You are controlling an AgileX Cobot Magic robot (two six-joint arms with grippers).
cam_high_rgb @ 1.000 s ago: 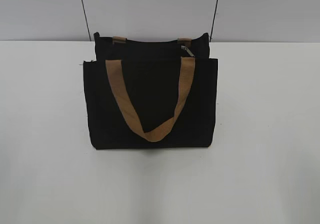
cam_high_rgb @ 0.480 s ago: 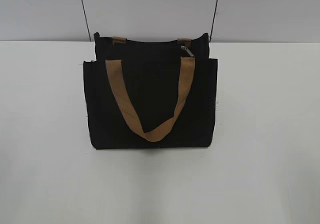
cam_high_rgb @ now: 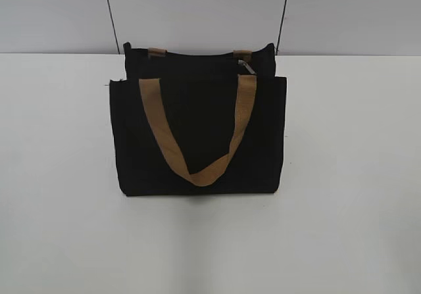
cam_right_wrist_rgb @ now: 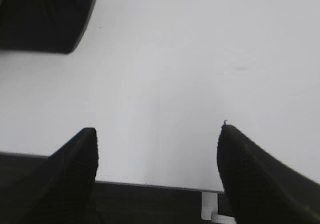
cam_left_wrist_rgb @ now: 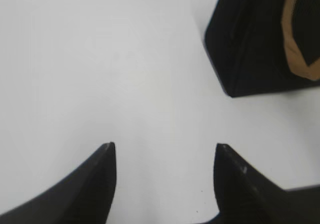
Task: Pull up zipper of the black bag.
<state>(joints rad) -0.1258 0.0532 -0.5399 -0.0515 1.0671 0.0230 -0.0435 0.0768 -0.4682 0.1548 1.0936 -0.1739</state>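
Observation:
The black bag point(cam_high_rgb: 197, 136) stands upright in the middle of the white table, with a tan strap handle point(cam_high_rgb: 197, 136) hanging in a V over its front. The silver zipper pull point(cam_high_rgb: 246, 64) shows at the bag's top edge, near the right end. Neither gripper shows in the exterior view. In the left wrist view my left gripper point(cam_left_wrist_rgb: 164, 146) is open and empty above bare table, with the bag's lower corner point(cam_left_wrist_rgb: 250, 43) off to the upper right. In the right wrist view my right gripper point(cam_right_wrist_rgb: 157, 129) is open and empty, with the bag's corner point(cam_right_wrist_rgb: 45, 16) at the upper left.
The white table point(cam_high_rgb: 355, 175) spreads to both sides of the bag and in front of it. A grey panelled wall point(cam_high_rgb: 197, 11) stands close behind the bag. The table's near edge point(cam_right_wrist_rgb: 160, 185) shows between my right jaws.

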